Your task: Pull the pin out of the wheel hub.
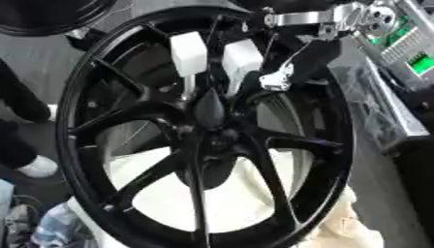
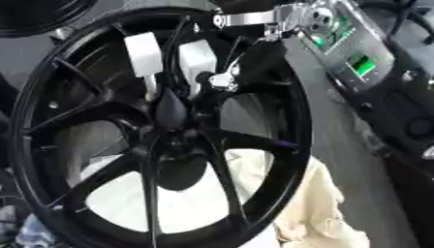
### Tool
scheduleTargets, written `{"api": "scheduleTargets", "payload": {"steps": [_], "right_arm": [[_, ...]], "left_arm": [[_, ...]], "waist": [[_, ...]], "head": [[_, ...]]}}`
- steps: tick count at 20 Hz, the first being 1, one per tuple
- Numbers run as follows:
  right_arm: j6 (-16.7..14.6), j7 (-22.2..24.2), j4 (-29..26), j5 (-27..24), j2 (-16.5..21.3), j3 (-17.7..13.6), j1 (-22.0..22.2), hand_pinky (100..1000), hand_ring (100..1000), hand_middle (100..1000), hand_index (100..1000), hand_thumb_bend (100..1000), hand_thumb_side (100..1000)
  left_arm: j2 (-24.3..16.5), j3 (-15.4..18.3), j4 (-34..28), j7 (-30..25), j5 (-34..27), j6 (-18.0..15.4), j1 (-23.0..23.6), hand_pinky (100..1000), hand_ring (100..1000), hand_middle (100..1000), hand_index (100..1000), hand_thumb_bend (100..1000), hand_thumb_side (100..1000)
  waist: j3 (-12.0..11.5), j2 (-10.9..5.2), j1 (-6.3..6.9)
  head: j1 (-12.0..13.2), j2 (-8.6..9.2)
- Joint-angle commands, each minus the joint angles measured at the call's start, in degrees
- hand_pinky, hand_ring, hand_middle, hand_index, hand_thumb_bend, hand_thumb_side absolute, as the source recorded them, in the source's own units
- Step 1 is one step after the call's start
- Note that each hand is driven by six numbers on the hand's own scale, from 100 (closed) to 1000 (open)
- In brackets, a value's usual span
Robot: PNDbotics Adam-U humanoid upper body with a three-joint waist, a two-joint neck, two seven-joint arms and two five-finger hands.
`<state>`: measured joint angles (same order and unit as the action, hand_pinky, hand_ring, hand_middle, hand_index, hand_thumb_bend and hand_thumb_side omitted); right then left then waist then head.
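Observation:
A large black spoked wheel [image 1: 101, 121] fills both views, its hub [image 1: 212, 138] near the middle. A black drop-shaped pin [image 1: 209, 107] stands out of the hub, pointed end up. My right hand [image 1: 243, 57] comes down from the upper right on a black arm with a silver joint. Its tip is at the right-hand one of two white blocks that stand by the pin. The contact itself is hard to make out. My left hand shows in neither view.
A cream cloth [image 2: 314, 203] lies under the wheel and spills out at the lower right. A grey machine with green lights [image 2: 356, 58] stands at the upper right. Another black tyre [image 1: 42, 17] sits at the top left. A white shoe [image 1: 38, 167] shows at the left edge.

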<state>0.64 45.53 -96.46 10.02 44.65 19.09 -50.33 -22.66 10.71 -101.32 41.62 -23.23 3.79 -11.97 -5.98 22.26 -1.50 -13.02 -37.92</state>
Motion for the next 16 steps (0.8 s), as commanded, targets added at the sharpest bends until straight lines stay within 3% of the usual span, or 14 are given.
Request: {"api": "scheduleTargets", "payload": {"steps": [1,5,11,14,16], "right_arm": [[0.15,-0.07,-0.18,-0.2,0.73,-0.86,-0.85,1000,931,733,864,112,344],[1.19,-0.58,-0.46,-1.31,0.65,-0.89,-0.92,1000,917,637,791,100,249],[2.6,-1.88,-1.31,-2.52,0.6,-0.85,-0.94,1000,883,560,703,100,226],[2.65,-2.27,-1.33,-2.74,0.62,-0.96,-0.81,980,788,466,585,100,206],[2.72,-2.66,-1.48,-3.14,0.67,-1.1,-0.8,966,760,442,553,100,200]], "left_arm": [[-1.11,0.06,-0.55,-0.27,0.1,-0.03,-0.21,636,624,590,692,101,824],[-1.1,0.06,-0.56,-0.34,0.11,-0.03,-0.21,636,624,590,692,101,824],[-1.07,0.15,-0.55,-0.31,0.1,-0.07,-0.22,637,624,591,693,101,823],[-1.04,0.23,-0.53,-0.26,0.11,-0.06,-0.15,637,624,591,692,100,824],[-1.02,0.25,-0.54,-0.23,0.09,-0.09,-0.12,637,624,591,692,101,823]], "waist": [[0.02,-0.94,0.18],[-0.01,-0.86,0.17],[-0.11,-0.79,0.15],[-0.12,-0.77,0.13],[-0.12,-0.79,0.13]], "head": [[-0.08,0.12],[-0.18,0.06],[-0.38,-0.16],[-0.43,-0.26],[-0.46,-0.3]]}}
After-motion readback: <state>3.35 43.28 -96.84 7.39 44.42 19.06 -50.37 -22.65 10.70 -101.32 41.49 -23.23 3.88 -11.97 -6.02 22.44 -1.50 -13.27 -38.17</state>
